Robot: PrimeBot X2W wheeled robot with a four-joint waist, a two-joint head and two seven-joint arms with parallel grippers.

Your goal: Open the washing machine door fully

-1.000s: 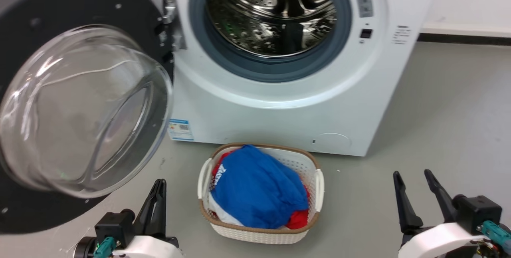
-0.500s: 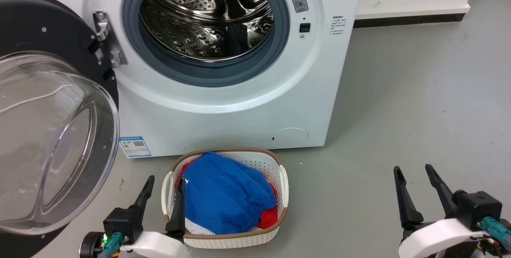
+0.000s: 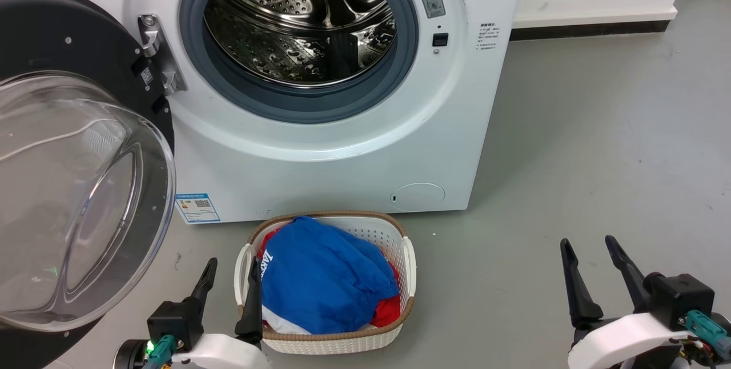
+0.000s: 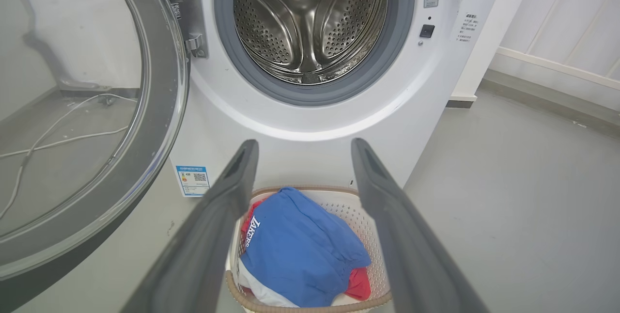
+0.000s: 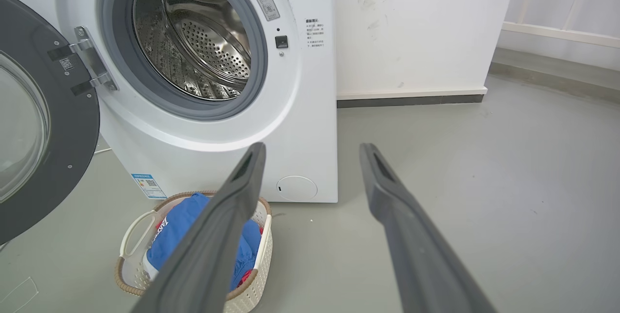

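Note:
The washing machine door (image 3: 57, 32), a black round door with a bulging clear glass bowl (image 3: 74, 197), stands swung out to the left on its steel hinge (image 3: 157, 52). The steel drum (image 3: 302, 20) and its grey rubber ring lie exposed. My left gripper (image 3: 233, 266) is open at the lower left, beside the basket and apart from the door, holding nothing. In the left wrist view the left gripper (image 4: 304, 143) points at the machine front, with the door (image 4: 160, 85) to its left. My right gripper (image 3: 587, 243) is open over bare floor; the right wrist view shows it (image 5: 313, 146) too.
A white woven basket (image 3: 408, 260) holding blue clothes (image 3: 325, 277) and red ones sits on the grey floor in front of the white machine (image 3: 342, 163). A white wall with a dark skirting (image 3: 588, 29) runs to the right. Cables (image 4: 58, 133) lie on the floor behind the door glass.
The head camera has turned, shifting the whole picture leftward. My left gripper's fingers, together a second ago, now stand apart. The right gripper looks the same.

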